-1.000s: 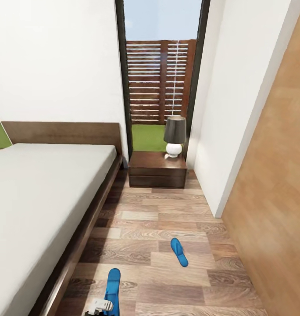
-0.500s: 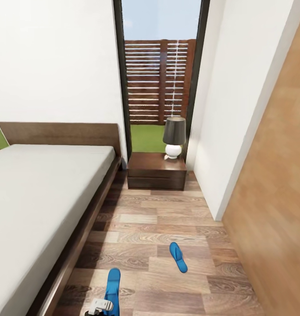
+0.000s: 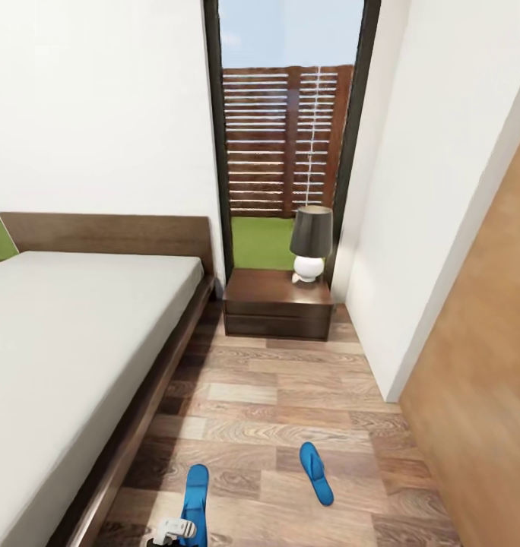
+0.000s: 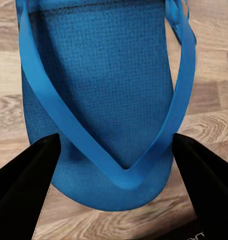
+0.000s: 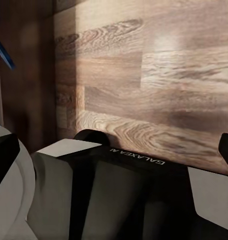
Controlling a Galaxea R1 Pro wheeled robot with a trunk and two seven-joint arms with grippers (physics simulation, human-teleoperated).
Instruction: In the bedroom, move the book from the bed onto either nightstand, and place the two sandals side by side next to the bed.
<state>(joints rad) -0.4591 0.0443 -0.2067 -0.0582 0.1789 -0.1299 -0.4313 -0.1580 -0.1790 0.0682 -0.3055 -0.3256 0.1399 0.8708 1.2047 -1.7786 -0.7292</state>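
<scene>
A blue sandal hangs low over the floor beside the bed, with my left gripper shut on it. In the left wrist view the sandal fills the space between the dark fingers, thong strap facing the camera. The other sandal lies flat on the floor to the right, apart from the bed. A dark nightstand stands against the window beside the headboard. My right gripper is open over the floor by the robot's base. The book is out of view.
A grey-shaded lamp stands on the nightstand's right part. A white wall corner and a wood-panelled wall close the aisle on the right. The plank floor runs between bed and wall up to the nightstand.
The whole view has shifted, so the camera moved: nightstand and loose sandal sit lower and further right in the picture. The held sandal keeps its place at my left gripper.
</scene>
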